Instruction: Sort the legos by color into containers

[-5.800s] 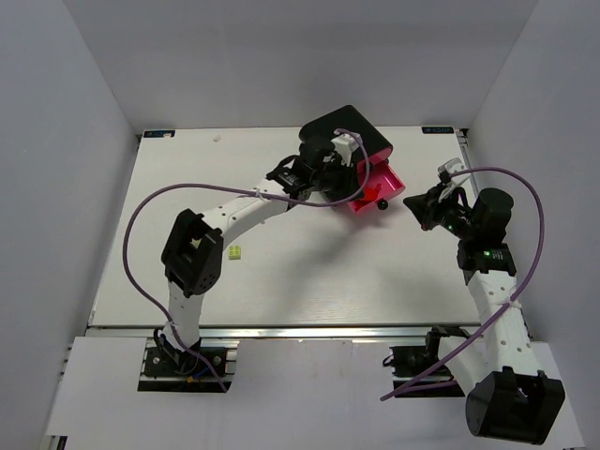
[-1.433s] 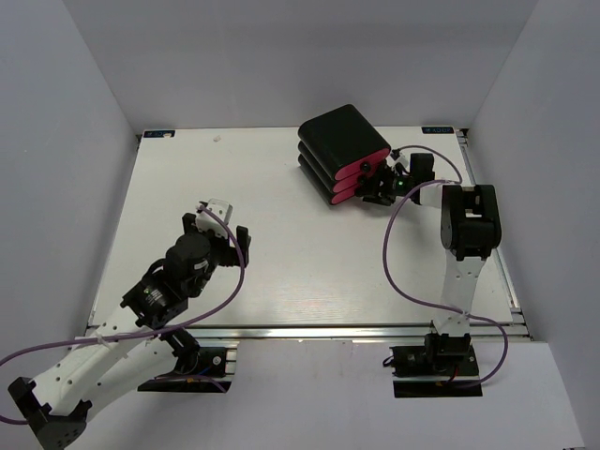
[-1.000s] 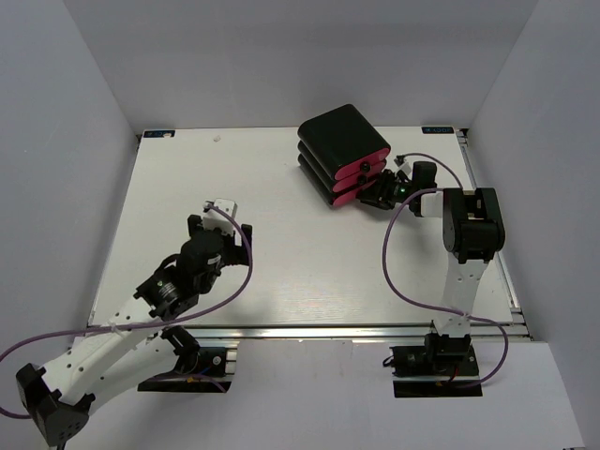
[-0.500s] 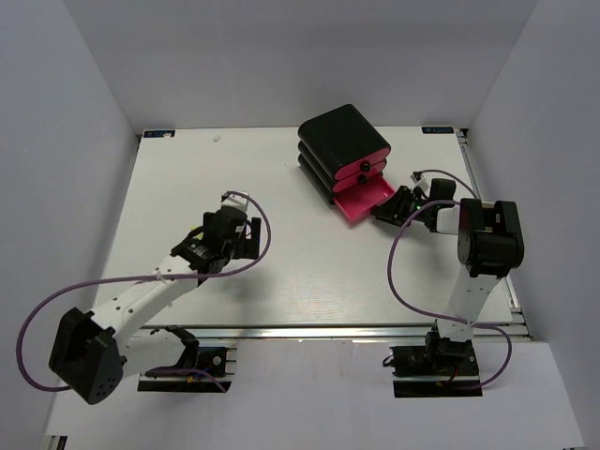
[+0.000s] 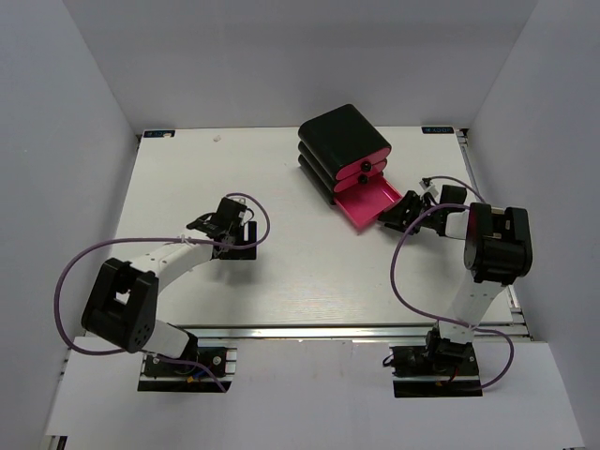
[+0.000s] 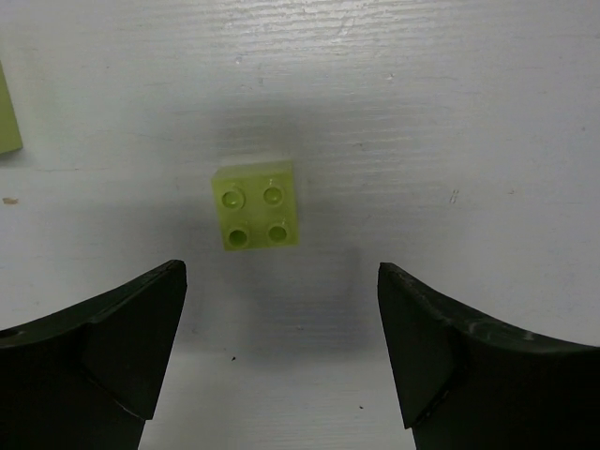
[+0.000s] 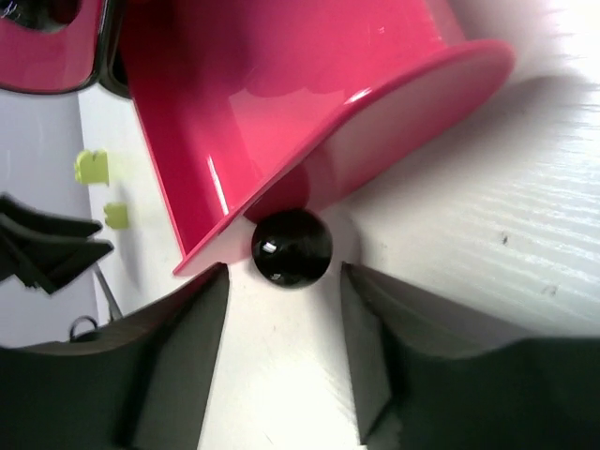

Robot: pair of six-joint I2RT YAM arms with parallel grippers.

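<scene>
Left pincer (image 6: 279, 274), wide open and empty, hovers over a yellow-green lego (image 6: 258, 206) on the desk (image 6: 469, 112) and should descend centred astride its flat sides; right pincer (image 7: 284, 298) open, straddling drawer knob (image 7: 292, 247).

The right gripper (image 7: 284, 281) stands with its two dark fingers (image 7: 178, 366) apart; the round black knob (image 7: 292, 247) of a pink drawer (image 7: 281, 94) sits at their tips, between them, with a thin strip of white bench (image 7: 487, 244) showing on each side of it; the drawer is glossy and looks empty where it can be seen; two yellow-green legos (image 7: 90, 166) lie on the bench to the left of it, near each other; another pink drawer front (image 7: 47, 47) shows in the upper left corner.
</scene>
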